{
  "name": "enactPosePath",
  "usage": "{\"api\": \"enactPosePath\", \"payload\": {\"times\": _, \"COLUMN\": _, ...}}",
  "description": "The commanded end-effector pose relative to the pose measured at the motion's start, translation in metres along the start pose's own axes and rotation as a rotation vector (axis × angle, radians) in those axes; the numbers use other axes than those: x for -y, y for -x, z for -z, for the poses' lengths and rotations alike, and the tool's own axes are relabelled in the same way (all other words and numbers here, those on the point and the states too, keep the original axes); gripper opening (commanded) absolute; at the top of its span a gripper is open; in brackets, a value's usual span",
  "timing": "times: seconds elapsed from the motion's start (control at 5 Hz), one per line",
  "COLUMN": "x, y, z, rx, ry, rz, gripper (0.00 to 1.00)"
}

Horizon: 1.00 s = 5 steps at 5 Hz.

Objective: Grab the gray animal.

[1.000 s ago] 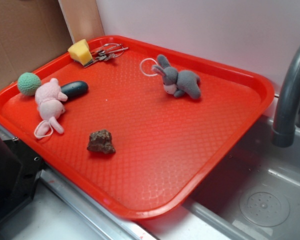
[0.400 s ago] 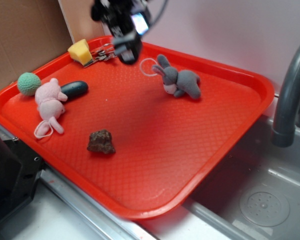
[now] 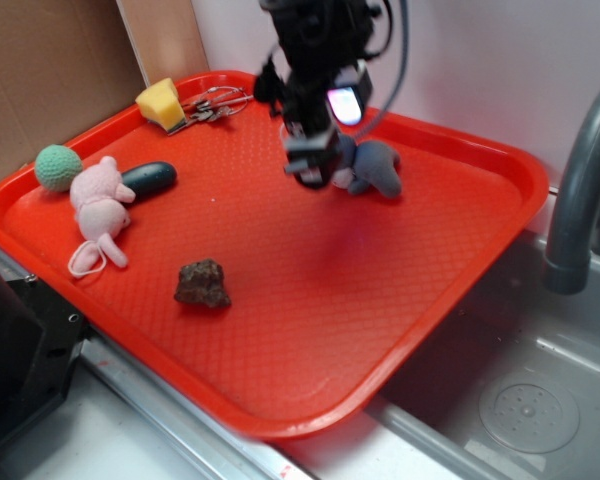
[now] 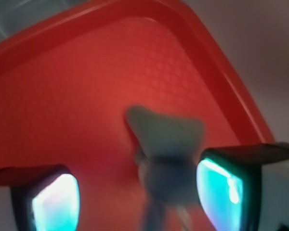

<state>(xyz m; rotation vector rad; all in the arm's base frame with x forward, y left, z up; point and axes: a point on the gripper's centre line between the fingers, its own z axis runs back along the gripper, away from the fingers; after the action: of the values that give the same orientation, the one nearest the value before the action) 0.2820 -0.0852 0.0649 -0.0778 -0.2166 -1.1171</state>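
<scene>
Bunny, gray, lay on red tray beside sink; end effector spread wide above it, grasping nothing.

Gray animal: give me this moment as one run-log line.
phase: approach | pincer: open, above gray animal, straddling it in wrist view | gray animal: lying on red tray, not grasped

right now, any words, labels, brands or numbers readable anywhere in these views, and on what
None can be read.
The red tray, gray plush bunny, pink plush animal and yellow sponge carry no print.
The end effector shows only a lit glow, and the wrist view is too blurred to tell.
</scene>
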Motion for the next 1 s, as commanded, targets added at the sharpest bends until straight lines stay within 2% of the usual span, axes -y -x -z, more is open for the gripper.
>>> {"api": "enactPosePath", "payload": {"times": 0.0, "x": 0.02, "y": -0.011, "z": 0.04, "rx": -0.092, "ry": 0.018, "rz": -0.064, "gripper": 0.99}}
{"api": "enactPosePath", "payload": {"times": 0.2, "x": 0.019, "y": -0.011, "z": 0.034, "rx": -0.105, "ry": 0.015, "rz": -0.134, "gripper": 1.0}}
{"api": "enactPosePath", "payload": {"times": 0.4, "x": 0.024, "y": -0.001, "z": -0.002, "rx": -0.086, "ry": 0.006, "rz": -0.209, "gripper": 1.0}}
{"api": "enactPosePath", "payload": {"times": 0.6, "x": 0.029, "y": 0.006, "z": -0.04, "rx": -0.051, "ry": -0.028, "rz": -0.253, "gripper": 1.0}}
{"api": "enactPosePath", "payload": {"times": 0.8, "x": -0.035, "y": 0.024, "z": -0.054, "rx": -0.086, "ry": -0.092, "rz": -0.244, "gripper": 1.0}}
